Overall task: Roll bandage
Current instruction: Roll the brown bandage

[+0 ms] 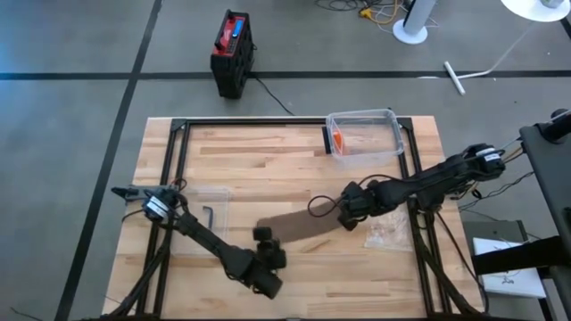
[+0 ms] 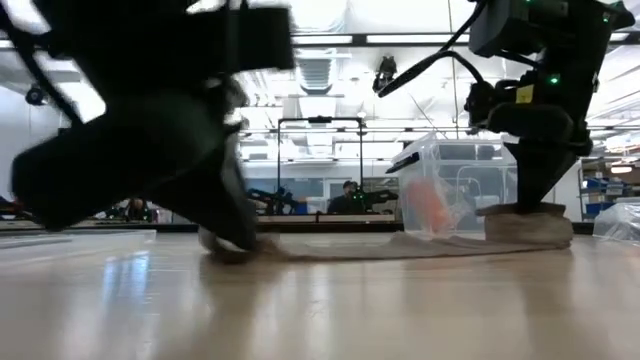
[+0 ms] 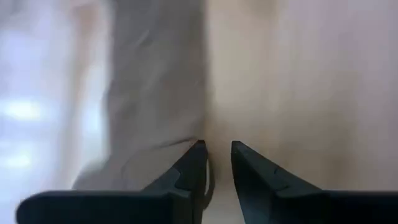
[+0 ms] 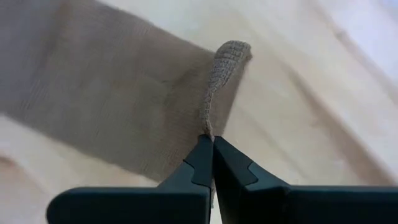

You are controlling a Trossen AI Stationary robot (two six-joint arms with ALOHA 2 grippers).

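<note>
Bandage (image 1: 299, 225) pinched in right jaws, left jaws' grip unclear, clear bin (image 1: 393, 132) holding orange item (image 1: 339, 140)

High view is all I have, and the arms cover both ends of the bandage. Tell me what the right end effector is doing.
Observer: Its wrist view shows the right end effector shut on a raised fold at one end of the bandage.
Operator: Now report the left one.
Observer: The left end effector is open by a narrow gap. Its tips are at the bandage's edge, and wood shows between them.
Operator: Check the strip between the two.
Observer: In the low view it lies flat on the table and is thicker only under the right end effector.
</note>
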